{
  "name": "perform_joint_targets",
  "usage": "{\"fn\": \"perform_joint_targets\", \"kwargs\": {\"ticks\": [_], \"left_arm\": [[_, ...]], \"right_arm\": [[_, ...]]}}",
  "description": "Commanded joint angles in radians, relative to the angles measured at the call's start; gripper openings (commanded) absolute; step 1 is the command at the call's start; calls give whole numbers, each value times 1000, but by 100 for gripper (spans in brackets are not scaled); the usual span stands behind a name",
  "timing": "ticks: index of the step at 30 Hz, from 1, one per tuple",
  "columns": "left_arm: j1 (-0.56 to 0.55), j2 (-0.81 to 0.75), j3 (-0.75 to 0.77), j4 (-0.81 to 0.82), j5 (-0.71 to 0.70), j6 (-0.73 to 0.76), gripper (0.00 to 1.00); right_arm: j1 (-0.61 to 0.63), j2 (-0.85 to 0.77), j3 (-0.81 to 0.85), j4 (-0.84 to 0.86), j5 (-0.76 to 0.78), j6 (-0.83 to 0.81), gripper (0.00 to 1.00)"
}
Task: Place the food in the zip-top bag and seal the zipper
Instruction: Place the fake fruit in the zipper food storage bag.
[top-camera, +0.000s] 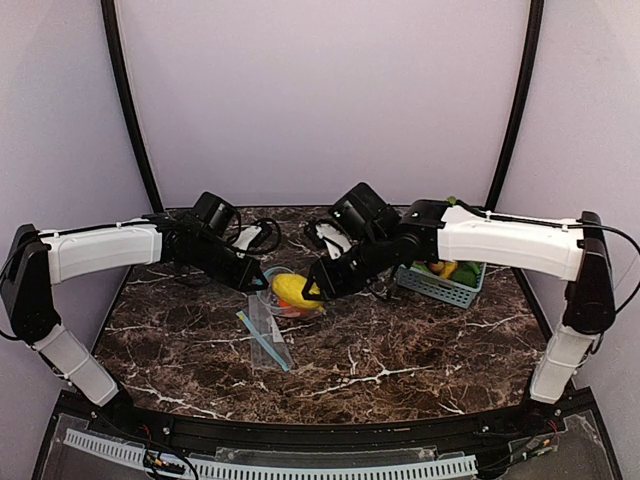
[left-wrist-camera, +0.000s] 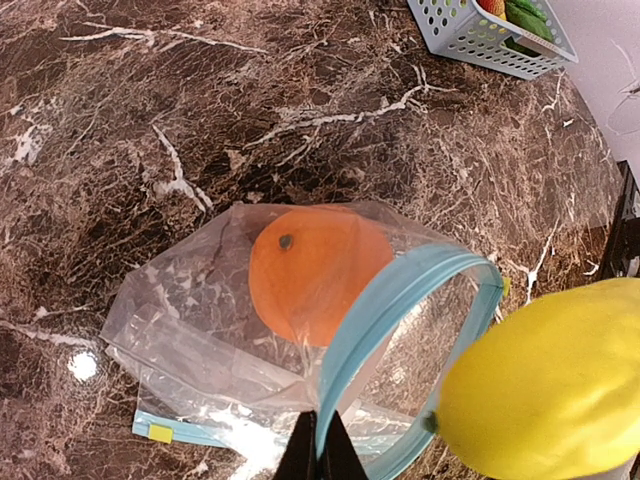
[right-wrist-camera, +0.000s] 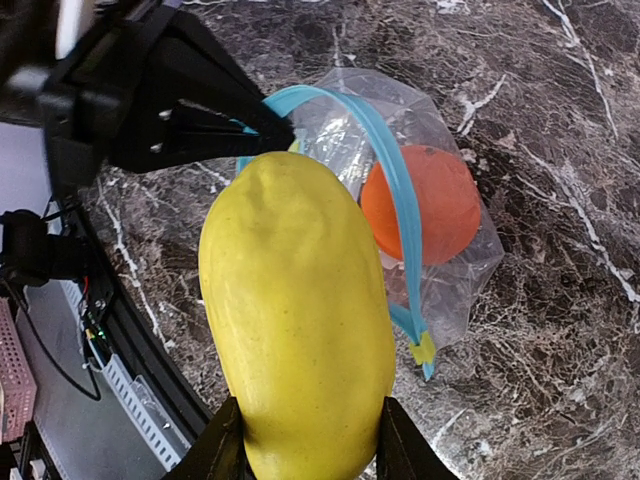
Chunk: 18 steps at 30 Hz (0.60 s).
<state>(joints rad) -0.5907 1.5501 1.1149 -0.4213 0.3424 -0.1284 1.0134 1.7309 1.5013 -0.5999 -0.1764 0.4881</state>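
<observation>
The orange ball (left-wrist-camera: 315, 270) lies already in the bag (left-wrist-camera: 190, 320). The left gripper (left-wrist-camera: 322, 455) pinches its zipper rim (left-wrist-camera: 400, 290). The right gripper (right-wrist-camera: 305, 440) clamps the yellow oblong (right-wrist-camera: 295, 340) at the mouth. The basket (top-camera: 440, 288) seemingly holds more food, and the sealing remains.

No legible txt, labels, brand marks or nos. in any of the 3 views. Zip-top bag (left-wrist-camera: 200, 330), yellow oblong (right-wrist-camera: 295, 320) and basket (left-wrist-camera: 470, 45) at far right of bench all look plain, as far as can be made out.
</observation>
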Motion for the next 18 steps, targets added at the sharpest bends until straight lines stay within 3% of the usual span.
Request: {"fn": "perform_joint_targets", "kwargs": {"ticks": [1,18], "left_arm": [[5,-30,1,-16,16,-4,1],[5,-11,2,-13,52,-10,1]], "right_arm": [[10,74,77,-62,58,59,25],[15,332,360,-194,121,84,33]]}}
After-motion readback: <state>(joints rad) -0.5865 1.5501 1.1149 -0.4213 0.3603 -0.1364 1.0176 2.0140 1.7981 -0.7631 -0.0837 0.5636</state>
